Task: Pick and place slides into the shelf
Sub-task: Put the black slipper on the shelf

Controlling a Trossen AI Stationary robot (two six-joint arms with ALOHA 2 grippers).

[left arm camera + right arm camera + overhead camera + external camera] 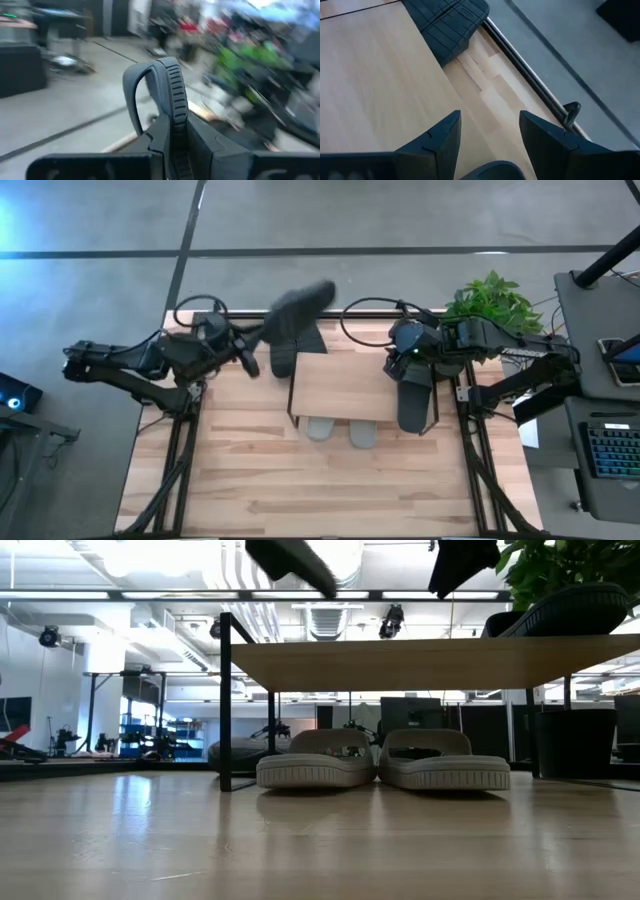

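Note:
My left gripper is raised over the table's far left part, shut on a dark slide that shows at the low view's top. My right gripper hangs open above the right side of the shelf's top board, touching nothing. A dark slide lies on the board's right end. Two light grey slides stand side by side on the table under the shelf. Two more dark slides lie by the shelf's far left corner. My left gripper pinches the dark slide's sole edge between its two fingers. The fingers come at it about level. The slide stands on edge and sticks out past them, strap to one side, lifted clear of table and shelf.
A green potted plant stands at the table's far right corner. A desk with a keyboard is beyond the right edge. The near half of the wooden table lies in front of the shelf.

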